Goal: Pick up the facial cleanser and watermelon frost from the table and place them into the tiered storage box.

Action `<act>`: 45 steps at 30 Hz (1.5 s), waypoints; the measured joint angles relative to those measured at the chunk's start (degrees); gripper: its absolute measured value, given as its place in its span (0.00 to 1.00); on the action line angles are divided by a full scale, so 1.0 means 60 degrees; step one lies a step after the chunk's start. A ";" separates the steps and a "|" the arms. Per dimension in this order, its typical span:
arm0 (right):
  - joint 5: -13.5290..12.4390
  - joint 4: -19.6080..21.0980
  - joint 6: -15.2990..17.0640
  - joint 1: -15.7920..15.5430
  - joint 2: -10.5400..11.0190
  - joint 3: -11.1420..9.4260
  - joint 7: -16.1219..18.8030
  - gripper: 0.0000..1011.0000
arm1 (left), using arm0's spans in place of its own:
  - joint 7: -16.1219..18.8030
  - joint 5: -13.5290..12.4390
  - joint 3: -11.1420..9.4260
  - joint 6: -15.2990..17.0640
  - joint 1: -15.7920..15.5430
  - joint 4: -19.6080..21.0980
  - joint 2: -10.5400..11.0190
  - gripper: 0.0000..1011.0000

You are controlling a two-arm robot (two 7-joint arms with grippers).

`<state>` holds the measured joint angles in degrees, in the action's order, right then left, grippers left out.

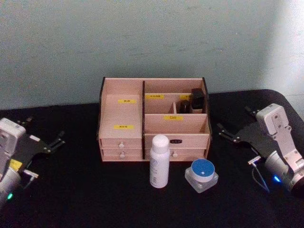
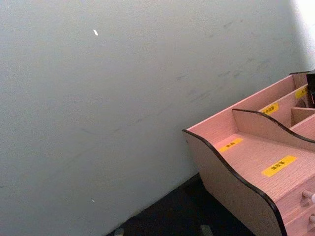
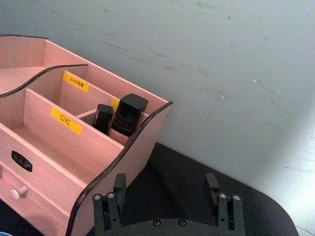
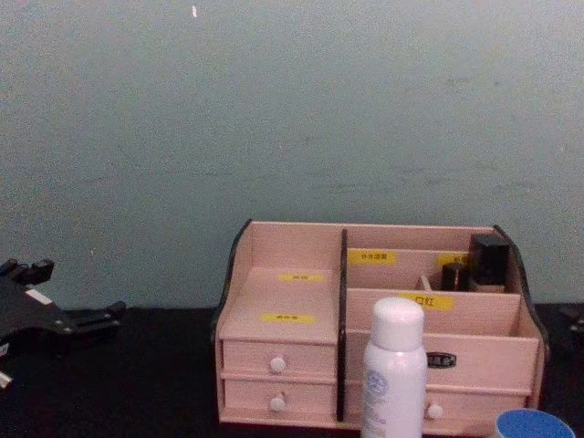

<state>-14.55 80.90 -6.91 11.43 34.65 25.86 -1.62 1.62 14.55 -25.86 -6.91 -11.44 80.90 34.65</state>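
While the left gripper (image 1: 46, 156) and right gripper (image 1: 236, 145) sit either side with fingers spread, a white cylindrical bottle (image 1: 159, 162) and blue-lidded clear jar (image 1: 202, 174) stand before the pale pink wooden tiered storage box (image 1: 121, 114).

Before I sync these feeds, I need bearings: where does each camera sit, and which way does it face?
Head: high, looking down at the box, bottle and jar; left claw and right claw at the sides.
Chest: low, looking across at the box front; left claw at the edge.
Left wrist: faces the wall and the box's left end.
Right wrist: faces the box's right end over its open claw.
Shared: head and chest both show the bottle and jar.
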 joint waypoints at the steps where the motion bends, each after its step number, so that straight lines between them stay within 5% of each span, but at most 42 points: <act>1: 0.0000 0.0000 0.0000 0.0000 0.0000 0.0000 0.0000 0.99 | 0.0000 0.0000 0.0000 0.0000 0.0001 0.0000 0.0000 0.99; 45: 0.0000 0.0000 0.0000 -0.0001 -0.0001 -0.0003 0.0001 0.99 | 0.0000 0.0000 0.0000 0.0000 0.0001 0.0000 0.0000 0.99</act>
<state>-14.54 80.90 -6.91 11.43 34.64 25.85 -1.62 1.62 14.55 -25.86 -6.91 -11.43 80.90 34.65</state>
